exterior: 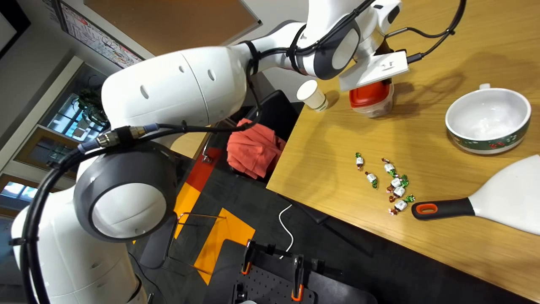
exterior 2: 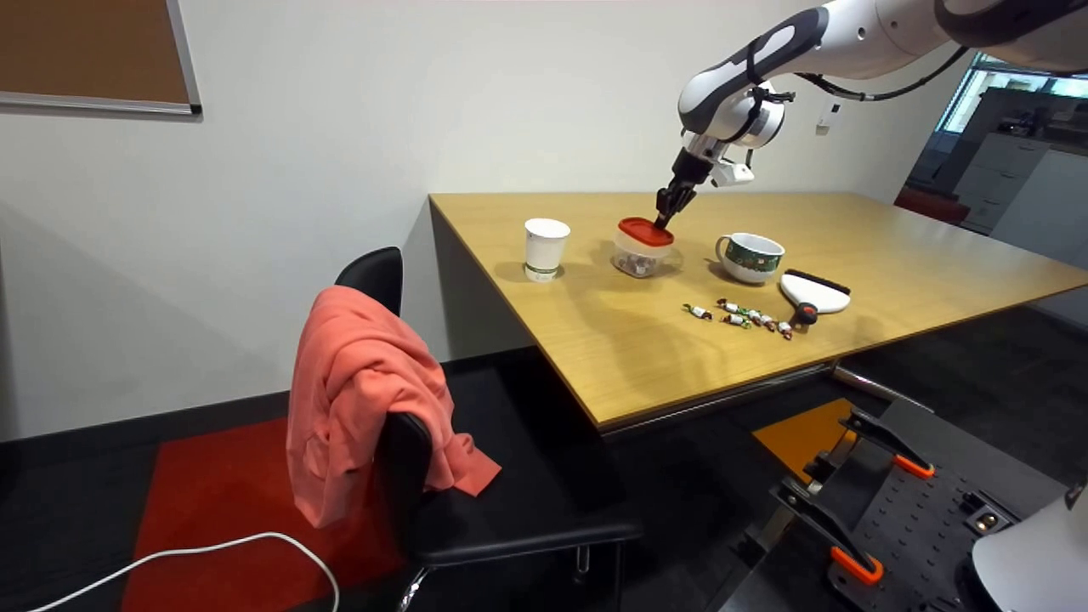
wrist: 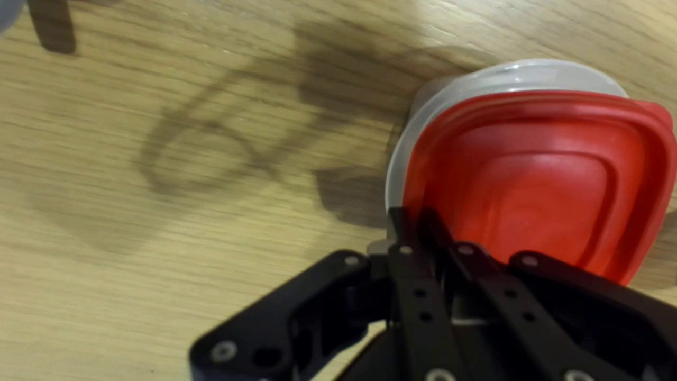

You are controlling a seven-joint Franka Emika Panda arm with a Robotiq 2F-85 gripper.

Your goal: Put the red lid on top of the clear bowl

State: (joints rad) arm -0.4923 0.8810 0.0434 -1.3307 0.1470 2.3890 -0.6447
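The red lid (wrist: 545,196) lies over the clear bowl (wrist: 521,76) in the wrist view, shifted to one side, so a strip of the bowl's rim shows along two edges. The lid (exterior 2: 646,230) and the bowl (exterior 2: 633,262), with wrapped things inside it, also show in an exterior view. In an exterior view the lid (exterior: 369,95) and bowl (exterior: 377,111) are partly hidden by the wrist's white camera mount. My gripper (wrist: 412,214) is closed on the lid's near edge; it also shows from the side (exterior 2: 661,223). I cannot tell whether the lid is seated.
A white paper cup (exterior 2: 545,249) stands beside the bowl near the table edge. On the other side is a white and green mug (exterior 2: 750,257). Several wrapped candies (exterior: 396,183) and a white tool with a black handle (exterior: 510,194) lie on the table (exterior: 329,181).
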